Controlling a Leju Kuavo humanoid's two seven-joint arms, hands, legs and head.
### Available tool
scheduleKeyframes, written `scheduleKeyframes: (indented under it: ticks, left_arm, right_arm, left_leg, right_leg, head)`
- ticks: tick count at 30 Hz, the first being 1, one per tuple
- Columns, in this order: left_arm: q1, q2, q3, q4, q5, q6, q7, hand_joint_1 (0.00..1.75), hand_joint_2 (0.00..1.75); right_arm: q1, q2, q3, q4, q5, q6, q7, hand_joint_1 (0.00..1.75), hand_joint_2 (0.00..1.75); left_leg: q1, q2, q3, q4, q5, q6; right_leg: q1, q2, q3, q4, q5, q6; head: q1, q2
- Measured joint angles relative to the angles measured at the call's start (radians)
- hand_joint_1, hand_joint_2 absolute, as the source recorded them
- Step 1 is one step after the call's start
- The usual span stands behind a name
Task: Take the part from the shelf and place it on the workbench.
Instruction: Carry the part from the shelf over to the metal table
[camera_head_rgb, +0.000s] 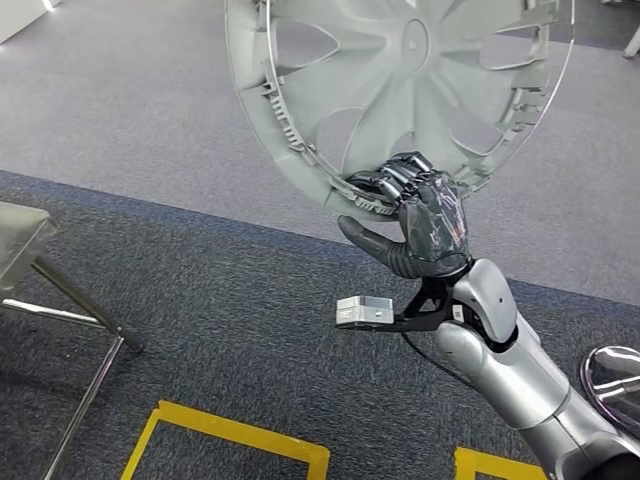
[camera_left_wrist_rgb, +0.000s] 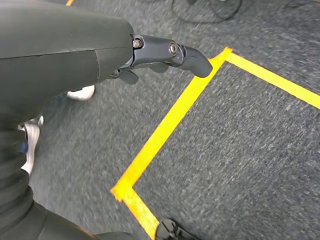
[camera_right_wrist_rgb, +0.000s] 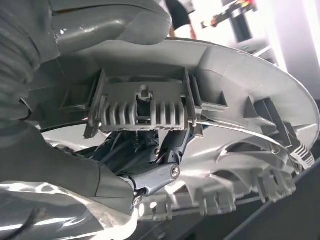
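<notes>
The part is a large grey plastic wheel cover (camera_head_rgb: 407, 80), held up in the air above the carpet. My right hand (camera_head_rgb: 423, 215) grips its lower rim, fingers over the edge and thumb underneath. Up close, the right wrist view shows the cover's ribbed inner rim (camera_right_wrist_rgb: 151, 107) with clips, and my right hand's fingers (camera_right_wrist_rgb: 158, 172) curled around it. My left hand (camera_left_wrist_rgb: 166, 52) hangs over the floor with its fingers extended and nothing in them.
Dark grey carpet carries yellow tape lines (camera_head_rgb: 234, 432), seen too as a yellow tape corner (camera_left_wrist_rgb: 166, 130). A metal-legged table corner (camera_head_rgb: 23, 240) stands at the left. A shiny round object (camera_head_rgb: 615, 375) sits at the right edge. A person's white shoe (camera_left_wrist_rgb: 81, 93) is near.
</notes>
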Motion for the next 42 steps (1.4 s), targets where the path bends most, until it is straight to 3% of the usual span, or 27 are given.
scheduleKeyframes:
  ticks: [1, 2, 3, 5, 7, 9, 11, 13, 15, 17, 18, 19, 21, 23, 24, 26, 28, 30, 32, 33, 34, 35, 37, 39, 41, 42]
  left_arm:
    - [-0.001, -0.002, 0.004, -0.002, 0.0, -0.006, 0.0, 0.0, 1.75]
    - [-0.001, -0.003, 0.007, -0.003, -0.001, -0.01, 0.0, 0.0, 1.75]
    - [-0.001, -0.005, 0.009, -0.003, -0.003, -0.013, -0.001, 0.0, 1.75]
    - [-0.001, -0.008, 0.012, -0.004, -0.006, -0.016, -0.003, 0.0, 1.75]
    - [-0.001, -0.01, 0.015, -0.005, -0.009, -0.018, -0.006, 0.0, 1.75]
    - [0.0, -0.012, 0.018, -0.006, -0.014, -0.019, -0.011, 0.0, 1.75]
    - [0.004, -0.012, 0.018, -0.006, -0.024, -0.021, -0.017, 0.0, 1.75]
    - [0.004, -0.011, 0.019, -0.006, -0.034, -0.022, -0.024, 0.0, 1.75]
    - [0.002, -0.012, 0.019, -0.006, -0.041, -0.022, -0.033, 0.0, 1.75]
    - [0.001, -0.012, 0.019, -0.006, -0.045, -0.022, -0.041, 0.0, 1.75]
    - [0.001, -0.012, 0.019, -0.006, -0.047, -0.022, -0.045, 0.0, 1.75]
    - [0.002, -0.012, 0.019, -0.006, -0.049, -0.021, -0.048, 0.0, 1.75]
    - [0.002, -0.01, 0.019, -0.006, -0.052, -0.02, -0.053, 0.0, 1.75]
    - [0.001, -0.01, 0.019, -0.006, -0.052, -0.019, -0.054, 0.0, 1.75]
    - [0.001, -0.01, 0.019, -0.006, -0.052, -0.019, -0.055, 0.0, 1.75]
    - [0.002, -0.01, 0.019, -0.006, -0.052, -0.019, -0.055, 0.0, 1.75]
    - [0.001, -0.011, 0.019, -0.006, -0.053, -0.018, -0.055, 0.0, 1.75]
    - [-0.001, -0.01, 0.019, -0.006, -0.056, -0.018, -0.055, 0.0, 1.75]
    - [-0.002, -0.01, 0.019, -0.006, -0.064, -0.018, -0.056, 0.0, 1.75]
    - [-0.002, -0.01, 0.019, -0.006, -0.067, -0.018, -0.057, 0.0, 1.75]
    - [-0.001, -0.01, 0.019, -0.006, -0.07, -0.017, -0.059, 0.0, 1.75]
    - [-0.001, -0.01, 0.019, -0.006, -0.073, -0.017, -0.06, 0.0, 1.75]
    - [-0.001, -0.01, 0.018, -0.006, -0.081, -0.016, -0.064, 0.0, 1.75]
    - [0.0, -0.01, 0.018, -0.006, -0.093, -0.015, -0.067, 0.0, 1.75]
    - [0.003, -0.009, 0.017, -0.006, -0.103, -0.013, -0.069, 0.0, 1.75]
    - [0.005, -0.008, 0.017, -0.005, -0.107, -0.013, -0.07, 0.0, 1.75]
  right_arm:
    - [-0.001, 0.0, 0.004, 0.004, -0.001, 0.0, 0.0, 1.75, 1.75]
    - [-0.001, 0.0, 0.008, 0.007, -0.003, 0.0, 0.0, 1.75, 1.75]
    - [-0.001, 0.0, 0.011, 0.01, -0.004, 0.0, 0.0, 1.75, 1.75]
    - [-0.001, 0.0, 0.014, 0.014, -0.007, 0.0, 0.001, 1.75, 1.75]
    - [-0.003, 0.0, 0.015, 0.017, -0.009, 0.0, 0.001, 1.75, 1.75]
    - [-0.007, 0.0, 0.018, 0.021, -0.01, 0.0, 0.0, 1.75, 1.75]
    - [-0.011, 0.001, 0.021, 0.024, -0.012, 0.0, -0.001, 1.75, 1.75]
    - [-0.013, 0.001, 0.023, 0.028, -0.014, 0.0, -0.001, 1.75, 1.75]
    - [-0.013, 0.001, 0.025, 0.032, -0.014, -0.001, -0.001, 1.75, 1.75]
    - [-0.012, 0.001, 0.028, 0.036, -0.013, -0.001, -0.004, 1.75, 1.75]
    - [-0.011, 0.001, 0.029, 0.038, -0.013, -0.002, -0.005, 1.75, 1.75]
    - [-0.01, 0.001, 0.03, 0.039, -0.014, -0.002, -0.005, 1.75, 1.75]
    - [-0.009, 0.001, 0.031, 0.039, -0.015, -0.003, -0.005, 1.75, 1.75]
    - [-0.01, 0.001, 0.031, 0.039, -0.016, -0.004, -0.006, 1.75, 1.75]
    - [-0.01, 0.001, 0.031, 0.039, -0.015, -0.004, -0.006, 1.75, 1.75]
    - [-0.011, 0.001, 0.032, 0.039, -0.015, -0.004, -0.007, 1.75, 1.75]
    - [-0.012, 0.001, 0.033, 0.039, -0.016, -0.005, -0.007, 1.75, 1.75]
    - [-0.011, 0.0, 0.033, 0.04, -0.017, -0.006, -0.006, 1.75, 1.75]
    - [-0.007, 0.0, 0.035, 0.042, -0.016, -0.007, -0.006, 1.75, 1.75]
    - [-0.006, 0.0, 0.036, 0.043, -0.016, -0.007, -0.006, 1.75, 1.75]
    - [-0.004, 0.0, 0.036, 0.044, -0.016, -0.007, -0.005, 1.75, 1.75]
    - [-0.004, 0.0, 0.036, 0.044, -0.016, -0.007, -0.005, 1.75, 1.75]
    - [-0.003, 0.0, 0.036, 0.044, -0.015, -0.008, -0.003, 1.75, 1.75]
    - [0.001, -0.001, 0.036, 0.044, -0.014, -0.009, -0.002, 1.75, 1.75]
    - [0.005, -0.001, 0.036, 0.044, -0.012, -0.011, -0.001, 1.75, 1.75]
    - [0.006, -0.001, 0.036, 0.044, -0.012, -0.011, 0.001, 1.75, 1.75]
  left_leg:
    - [-0.001, -0.015, 0.0, 0.0, -0.001, 0.002]
    - [-0.001, -0.03, 0.001, 0.001, -0.001, 0.002]
    - [-0.002, -0.044, 0.003, 0.001, -0.002, 0.003]
    - [-0.002, -0.074, 0.007, 0.002, -0.003, 0.002]
    - [-0.001, -0.099, 0.003, 0.006, -0.004, -0.004]
    - [0.005, -0.122, -0.008, 0.007, 0.0, -0.017]
    - [0.01, -0.135, -0.013, 0.006, 0.002, -0.029]
    - [0.006, -0.091, -0.027, 0.04, -0.023, -0.039]
    - [0.005, -0.025, -0.077, 0.149, -0.081, -0.048]
    - [0.011, -0.002, -0.129, 0.26, -0.119, -0.056]
    - [0.014, 0.002, -0.134, 0.271, -0.113, -0.059]
    - [0.016, 0.007, -0.118, 0.241, -0.089, -0.061]
    - [0.015, 0.043, -0.046, 0.107, -0.027, -0.061]
    - [0.007, 0.079, 0.001, 0.013, -0.003, -0.05]
    - [0.002, 0.083, 0.005, 0.002, -0.008, -0.044]
    - [0.002, 0.06, 0.005, -0.001, -0.008, -0.029]
    - [0.007, 0.037, 0.01, -0.006, -0.007, -0.016]
    - [0.009, 0.015, 0.013, -0.009, -0.007, -0.008]
    - [0.008, -0.012, 0.014, -0.008, -0.007, -0.004]
    - [0.008, -0.027, 0.014, -0.008, -0.008, -0.004]
    - [0.008, -0.042, 0.015, -0.008, -0.008, -0.004]
    - [0.008, -0.056, 0.016, -0.007, -0.008, -0.004]
    - [0.009, -0.082, 0.015, -0.005, -0.009, -0.009]
    - [0.013, -0.106, 0.004, -0.001, -0.006, -0.019]
    - [0.019, -0.127, -0.004, -0.002, -0.004, -0.033]
    - [0.017, -0.117, -0.006, 0.002, -0.008, -0.039]
  right_leg:
    - [0.0, 0.01, -0.039, 0.063, -0.016, 0.0]
    - [0.001, 0.014, -0.067, 0.097, -0.014, -0.001]
    - [0.001, 0.016, -0.077, 0.094, 0.007, -0.003]
    - [0.001, 0.038, -0.046, -0.015, 0.091, -0.01]
    - [-0.003, 0.089, 0.003, -0.132, 0.144, -0.018]
    - [-0.002, 0.11, 0.022, -0.168, 0.145, -0.021]
    - [0.0, 0.087, 0.029, -0.177, 0.146, -0.027]
    - [-0.003, 0.057, 0.042, -0.19, 0.149, -0.037]
    - [-0.002, 0.025, 0.051, -0.195, 0.147, -0.044]
    - [0.0, -0.007, 0.055, -0.195, 0.142, -0.046]
    - [0.0, -0.022, 0.058, -0.195, 0.14, -0.046]
    - [-0.001, -0.036, 0.061, -0.195, 0.136, -0.044]
    - [0.001, -0.061, 0.071, -0.194, 0.129, -0.037]
    - [0.006, -0.081, 0.078, -0.193, 0.121, -0.027]
    - [0.008, -0.091, 0.08, -0.193, 0.118, -0.022]
    - [0.007, -0.106, 0.084, -0.195, 0.11, -0.011]
    - [0.002, -0.067, 0.074, -0.165, 0.083, -0.002]
    - [-0.001, -0.006, 0.02, -0.055, 0.03, 0.0]
    - [0.0, 0.013, -0.055, 0.074, -0.009, -0.001]
    - [0.0, 0.015, -0.077, 0.099, -0.002, -0.003]
    - [0.0, 0.017, -0.081, 0.084, 0.025, -0.005]
    - [0.0, 0.025, -0.065, 0.03, 0.067, -0.009]
    - [-0.005, 0.072, -0.014, -0.103, 0.137, -0.015]
    - [-0.006, 0.109, 0.018, -0.171, 0.154, -0.017]
    - [-0.005, 0.094, 0.026, -0.18, 0.149, -0.02]
    - [-0.005, 0.081, 0.03, -0.183, 0.149, -0.024]
  head:
    - [0.002, 0.0]
    - [0.002, 0.0]
    - [0.002, 0.0]
    - [0.003, 0.0]
    - [0.002, 0.0]
    - [0.0, 0.0]
    - [0.001, 0.0]
    - [-0.004, 0.0]
    - [-0.009, 0.0]
    - [-0.009, 0.0]
    - [-0.01, 0.0]
    - [-0.01, 0.0]
    - [-0.01, 0.0]
    - [-0.009, 0.0]
    - [-0.009, 0.0]
    - [-0.009, 0.0]
    - [-0.006, 0.0]
    - [0.0, 0.0]
    - [0.002, 0.0]
    - [0.002, 0.0]
    - [0.002, 0.0]
    - [0.002, 0.0]
    - [0.001, 0.0]
    - [0.001, 0.0]
    - [0.002, 0.0]
    - [0.001, 0.0]
